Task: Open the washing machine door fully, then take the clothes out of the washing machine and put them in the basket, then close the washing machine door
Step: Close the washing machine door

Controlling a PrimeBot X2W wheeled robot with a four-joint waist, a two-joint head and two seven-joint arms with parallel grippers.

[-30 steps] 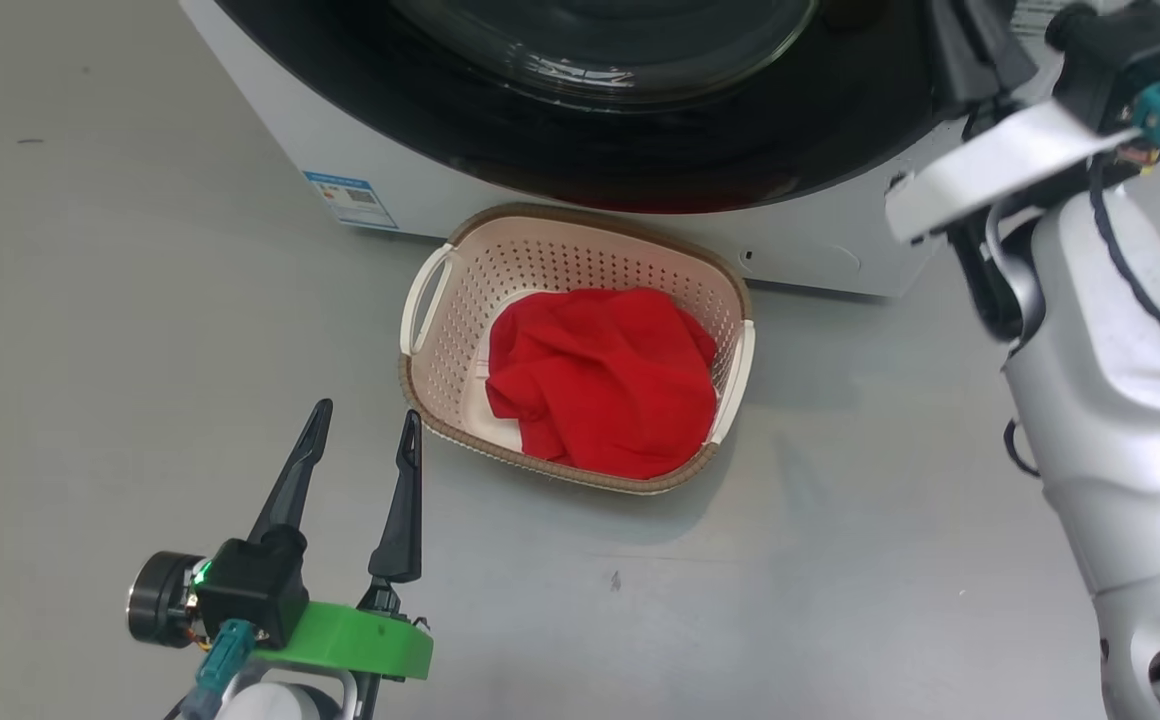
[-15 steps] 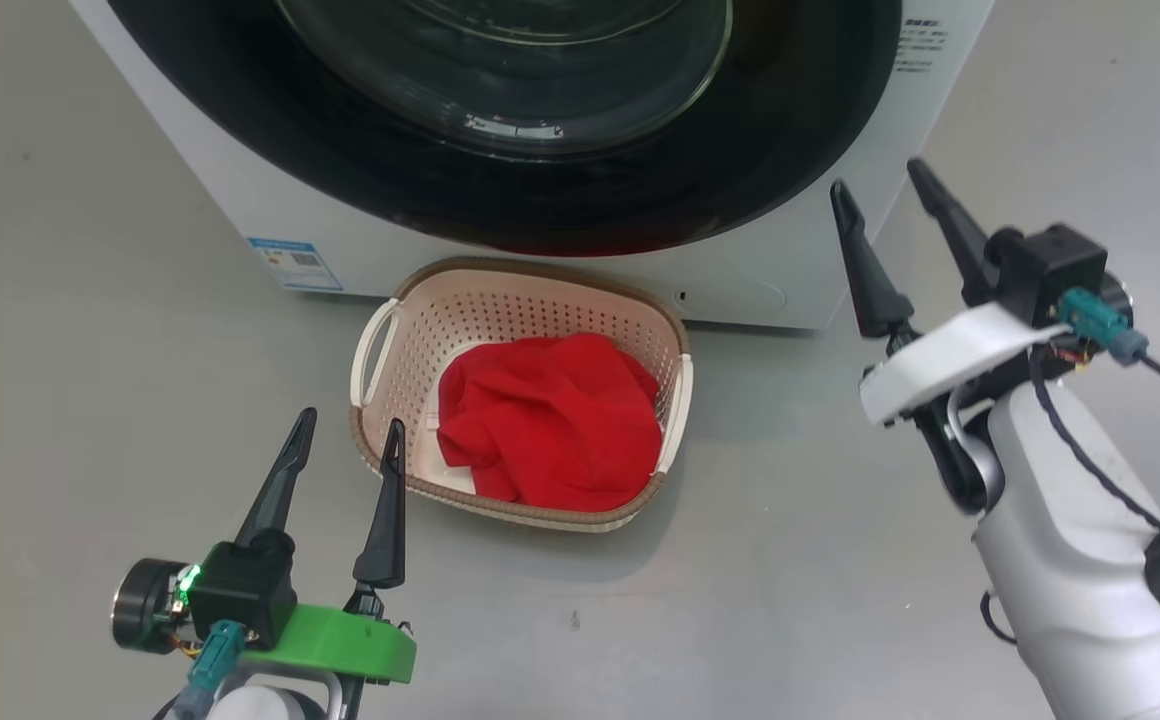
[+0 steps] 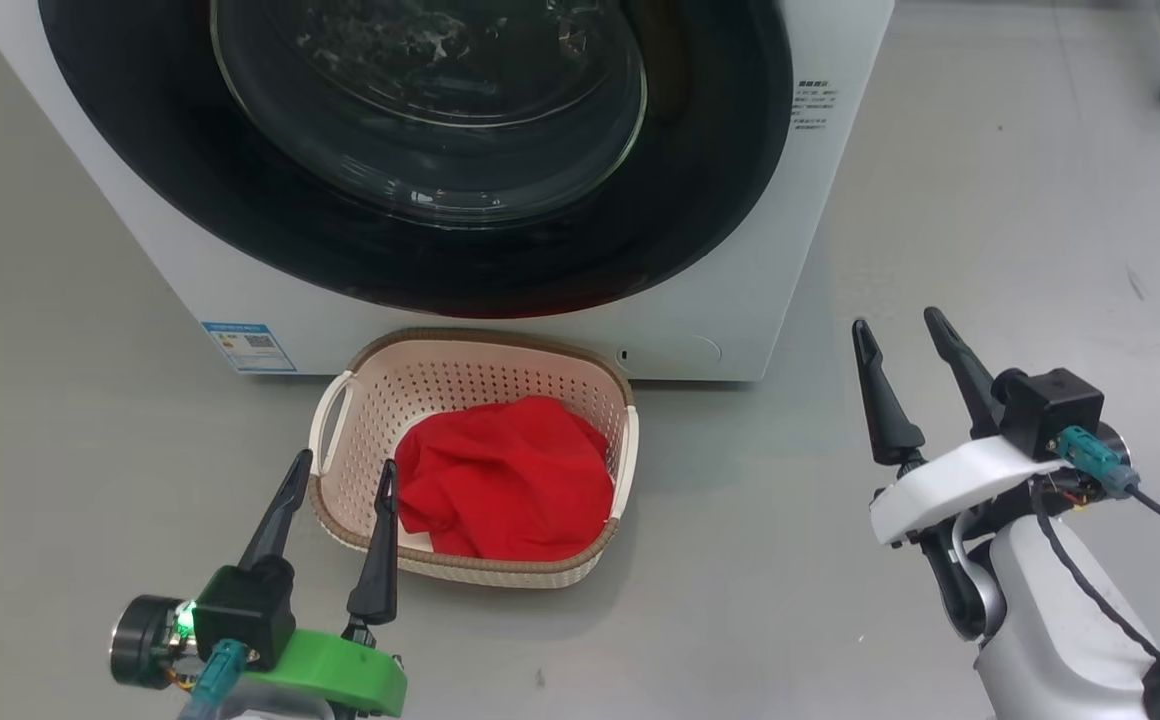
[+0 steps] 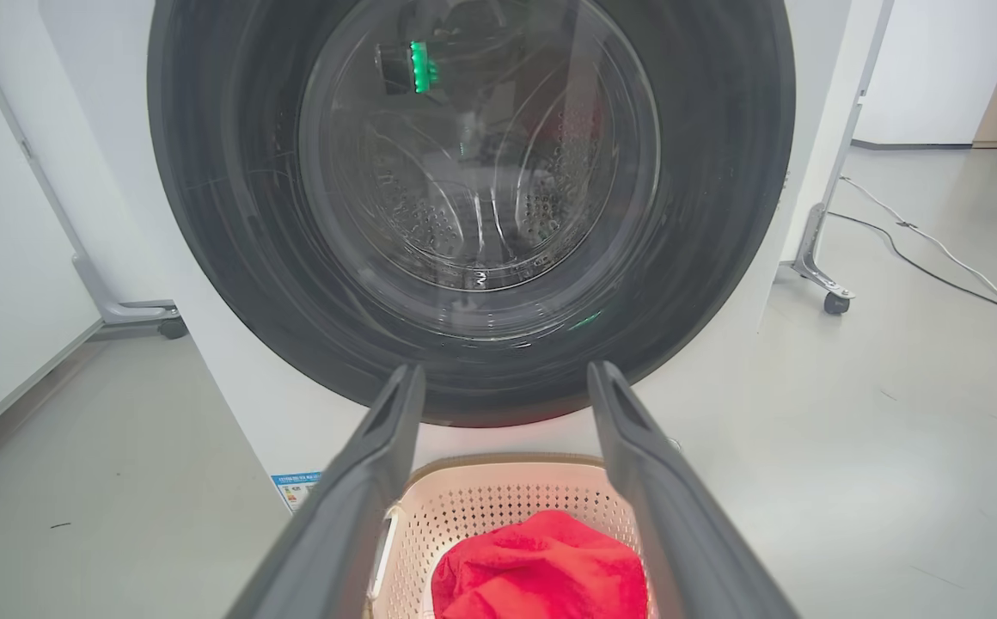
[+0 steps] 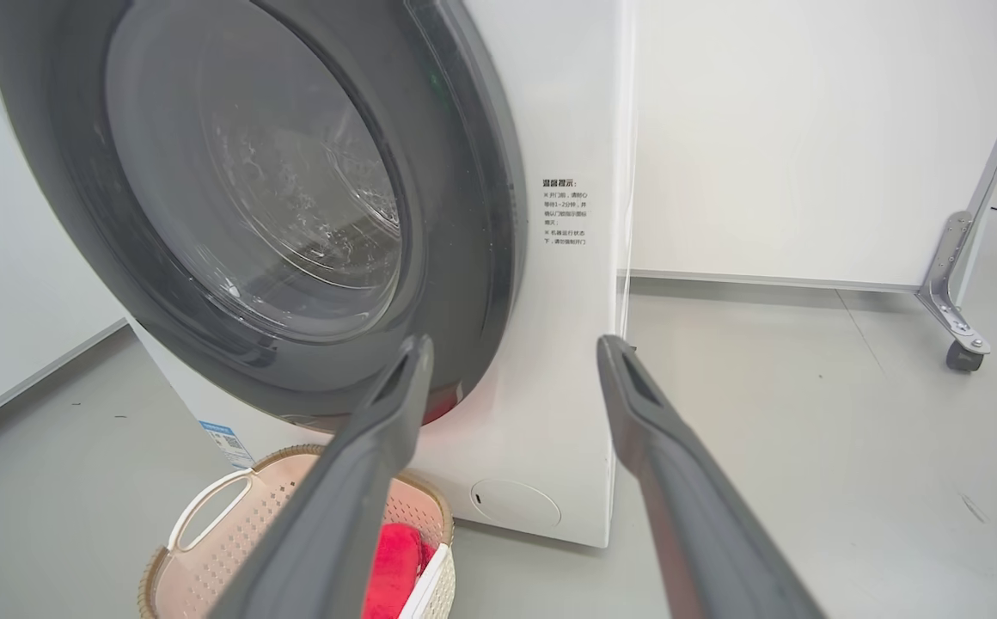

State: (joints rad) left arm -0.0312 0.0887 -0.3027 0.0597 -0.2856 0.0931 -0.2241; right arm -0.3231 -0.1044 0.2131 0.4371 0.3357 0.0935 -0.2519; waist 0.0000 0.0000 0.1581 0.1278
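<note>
The washing machine door [image 3: 420, 150], black-rimmed with a glass bowl, sits flat against the white washing machine [image 3: 820, 250]. It also shows in the left wrist view [image 4: 473, 172] and the right wrist view [image 5: 249, 172]. Red clothes [image 3: 510, 480] lie bunched in the cream basket [image 3: 490, 340] on the floor in front of the washer. My left gripper [image 3: 345, 462] is open and empty, its tips over the basket's near left rim. My right gripper [image 3: 895, 320] is open and empty, right of the washer's corner. In the wrist views, the left gripper [image 4: 505, 368] and the right gripper [image 5: 516, 340] point at the washer.
A blue label sticker [image 3: 248, 347] marks the washer's lower left front. A metal frame on casters [image 5: 963, 352] stands right of the machine, and a cable [image 4: 937, 249] runs across the grey floor there. White panels stand behind and to the left.
The head camera has shifted, so more of the door shows. My right arm has dropped from beside the door's right edge to low at the right. The left gripper has stayed open.
</note>
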